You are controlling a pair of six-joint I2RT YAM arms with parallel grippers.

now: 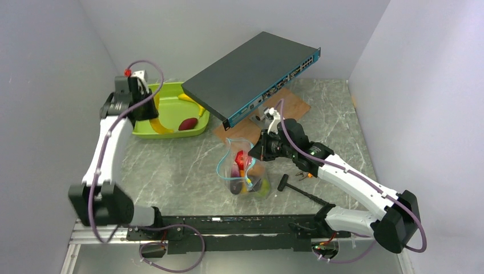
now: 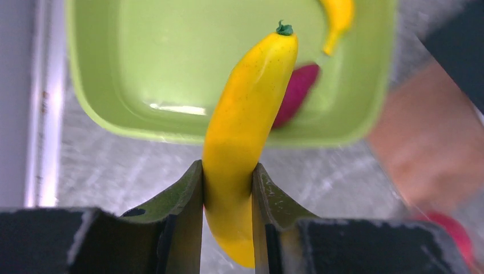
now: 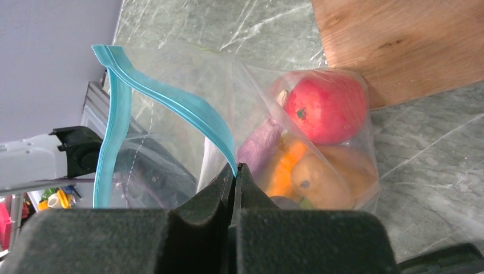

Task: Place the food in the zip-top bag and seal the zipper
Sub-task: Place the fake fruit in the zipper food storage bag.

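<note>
**Banana in your left hand, bag edge pinched in your right**

Your left hand (image 2: 227, 168) is closed on a yellow banana (image 2: 251, 97), up above the lime-green tray (image 2: 97, 108). A second banana (image 2: 338, 17) and a dark-red piece (image 2: 297, 91) lie in that tray. Your right hand (image 3: 235, 171) is pinched tight on the edge of the zip-top bag (image 3: 251, 91), right at its teal zipper (image 3: 171, 96). The bag sits mid-counter with its mouth open. Inside are a red apple (image 3: 325, 105), an orange (image 3: 319, 182) and a purple eggplant (image 3: 259, 145).

A black network switch (image 1: 251, 74) leans on a wooden board (image 1: 297, 105) just behind the bag. A small black tool (image 1: 283, 182) lies beside your right arm.

The banana's bottom end is cut off in the left wrist view, and the right side there is blurry. The food low in the bag is hard to tell apart through the crinkly plastic.

The counter (image 1: 182, 165) looks like gray marble. Pale walls (image 1: 228, 23) stand on three sides.
</note>
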